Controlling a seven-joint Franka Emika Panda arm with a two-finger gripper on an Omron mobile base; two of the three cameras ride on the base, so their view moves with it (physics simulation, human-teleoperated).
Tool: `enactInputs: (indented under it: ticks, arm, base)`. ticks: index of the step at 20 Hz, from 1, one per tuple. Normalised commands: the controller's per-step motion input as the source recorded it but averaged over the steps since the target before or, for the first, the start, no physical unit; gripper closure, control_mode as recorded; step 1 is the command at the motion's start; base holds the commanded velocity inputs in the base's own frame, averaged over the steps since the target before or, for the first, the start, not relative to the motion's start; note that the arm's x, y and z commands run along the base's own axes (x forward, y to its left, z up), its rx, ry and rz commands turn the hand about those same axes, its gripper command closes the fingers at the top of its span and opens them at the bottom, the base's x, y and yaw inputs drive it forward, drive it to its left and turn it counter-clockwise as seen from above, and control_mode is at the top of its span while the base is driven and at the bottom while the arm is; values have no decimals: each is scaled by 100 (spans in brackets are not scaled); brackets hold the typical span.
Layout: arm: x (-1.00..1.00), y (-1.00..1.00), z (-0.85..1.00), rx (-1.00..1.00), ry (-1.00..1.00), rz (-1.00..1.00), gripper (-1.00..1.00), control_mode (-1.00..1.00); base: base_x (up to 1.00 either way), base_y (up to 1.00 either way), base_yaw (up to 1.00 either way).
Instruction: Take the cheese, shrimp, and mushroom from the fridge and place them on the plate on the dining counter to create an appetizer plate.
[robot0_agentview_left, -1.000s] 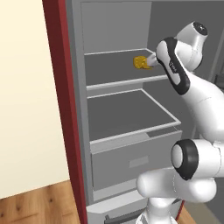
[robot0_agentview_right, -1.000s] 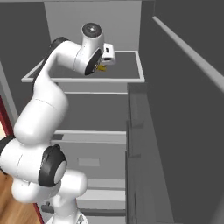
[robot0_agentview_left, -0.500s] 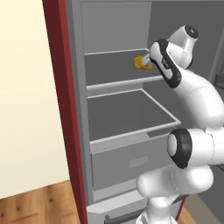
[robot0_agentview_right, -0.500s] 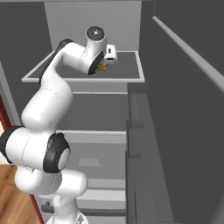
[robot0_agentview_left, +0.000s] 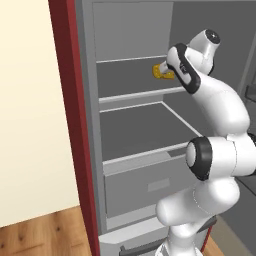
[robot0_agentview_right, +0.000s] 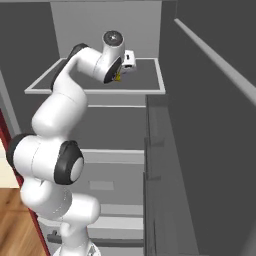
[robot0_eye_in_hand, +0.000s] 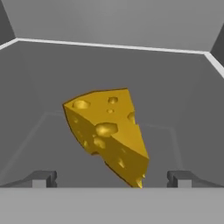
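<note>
One of the three foods is in hand at this stage: the cheese (robot0_eye_in_hand: 107, 133), which I am approaching for the first pick, with nothing yet carried toward the plate. It lies on an upper shelf (robot0_agentview_left: 137, 94) of the open fridge (robot0_agentview_left: 85, 125), toward the shelf's rear right as the left base view shows it (robot0_agentview_left: 161, 71). My gripper (robot0_eye_in_hand: 111, 178) reaches in over that shelf with its jaws spread fully wide and holding nothing; in the hand view the two fingertips (robot0_eye_in_hand: 43, 178) stand well to either side of the wedge, neither touching it.

Orientation of the wedge: in the hand view its long axis runs diagonally, from the broad end at upper left to the narrow tip at lower right, and that tip points toward the gripper, ending close between the jaws. The holed upper face is tilted toward the camera.

Next move, in my judgement: advance a little further so the fingers bracket the thicker body instead of the thin tip, then close across the wedge's width. A grip taken on the taper alone could let it slip or twist out.
</note>
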Motion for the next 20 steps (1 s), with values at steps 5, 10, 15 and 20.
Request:
enactInputs:
  ticks: [5, 10, 15, 20]
  arm:
    - [25, -9, -1, 0, 0, 4, -100, -100]
    - [21, 0, -12, 0, 0, 4, -100, -100]
    - [13, 3, -19, 0, 0, 3, -100, -100]
    - [24, 8, -16, 0, 0, 4, -100, -100]
  base:
    - [0, 0, 0]
    - [0, 0, 0]
    - [0, 0, 0]
    - [0, 0, 0]
